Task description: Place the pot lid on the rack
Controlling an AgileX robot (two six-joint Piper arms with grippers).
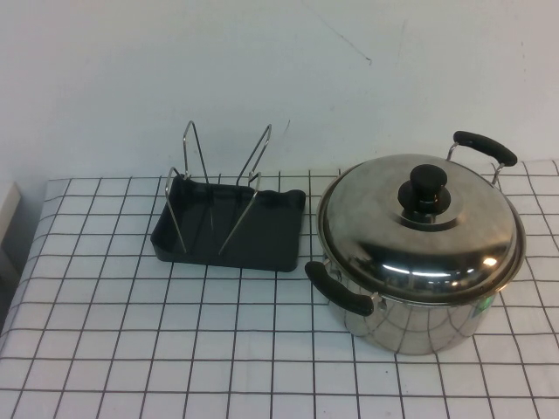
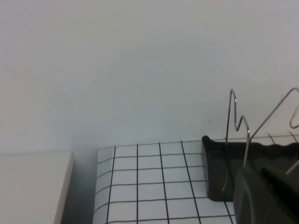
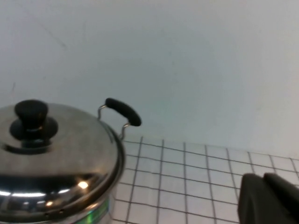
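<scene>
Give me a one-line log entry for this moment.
pot lid: on pot | rack: empty | left tool: away from rack | right tool: away from pot | neither holds anything

The high view looks down at an angle from the robot's own side onto the checked surface (image 1: 105,349), taking in both the rack (image 1: 229,223) and the pot (image 1: 419,262) with its pot lid (image 1: 410,231), the white wall behind them.

The left wrist view sits low and close to the surface, facing the wall; it catches a corner of the rack (image 2: 224,168) and a dark part of the left end effector (image 2: 266,196) at its edge. It shares the rack with the high view.

The right wrist view is likewise low, facing the wall, with the right end effector (image 3: 271,200) in its corner. It shares the lid and one pot handle (image 3: 122,111) with the high view.
</scene>
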